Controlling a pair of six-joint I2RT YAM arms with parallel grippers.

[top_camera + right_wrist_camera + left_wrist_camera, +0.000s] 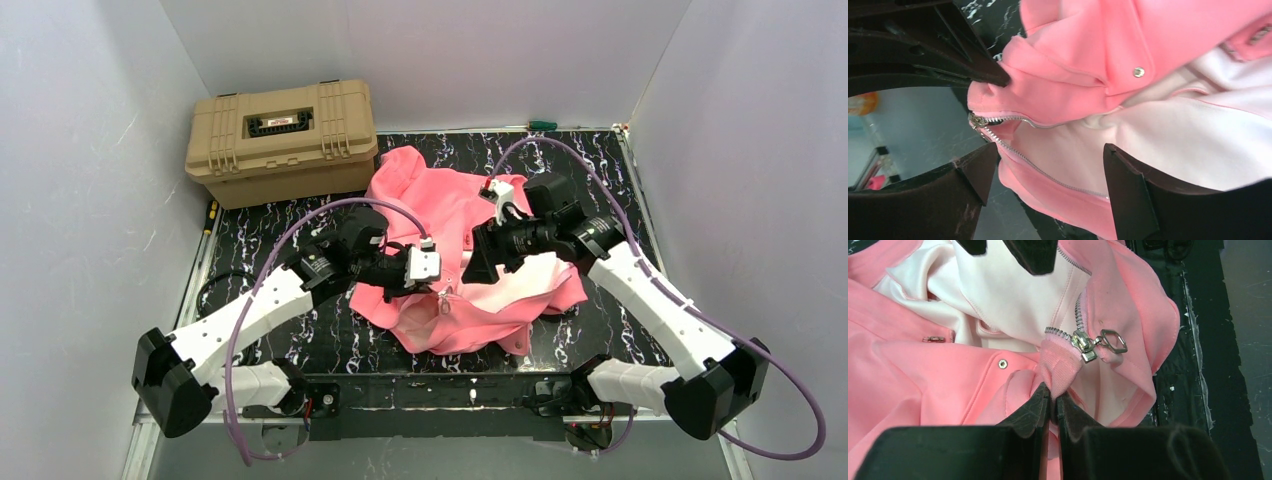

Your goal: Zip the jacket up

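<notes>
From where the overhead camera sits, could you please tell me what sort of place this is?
Most likely a robot-manipulation test cell in a lab: plain white walls box in a black marbled table, two robot arms are bolted at its near edge, and a pink jacket lies crumpled before them.

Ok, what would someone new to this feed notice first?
The salmon-pink jacket lies heaped, unzipped, on the black table, with its pale lining showing. The left gripper pinches its hem just below the silver zipper slider, while the right gripper hangs open over the lining. A tan hard case sits at the far left corner.
</notes>
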